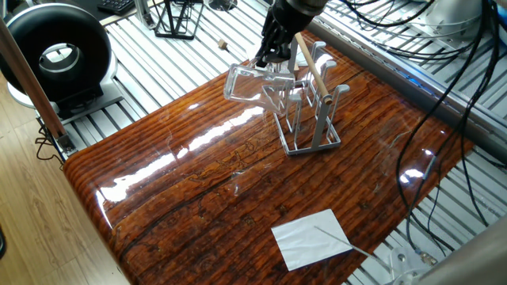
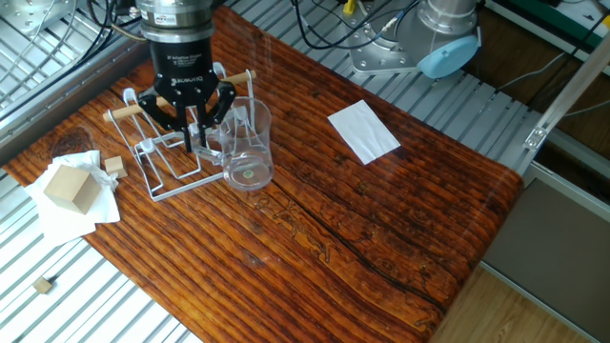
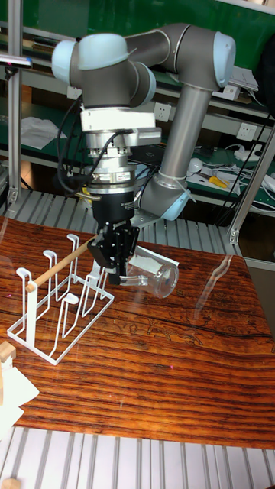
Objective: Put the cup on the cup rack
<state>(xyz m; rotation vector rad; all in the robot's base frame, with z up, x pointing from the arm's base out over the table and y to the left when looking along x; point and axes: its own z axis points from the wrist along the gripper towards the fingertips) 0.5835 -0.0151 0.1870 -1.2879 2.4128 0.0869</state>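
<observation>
Nearest the tall fixed camera lies bare table, then the cup rack standing at its left end. Just beyond, the hand grips the cup by its handle, holding it tipped sideways in the air beside the rack's pegs.

white paper sheet on the wooden table, wooden block on tissue — black wire stand beyond
</observation>
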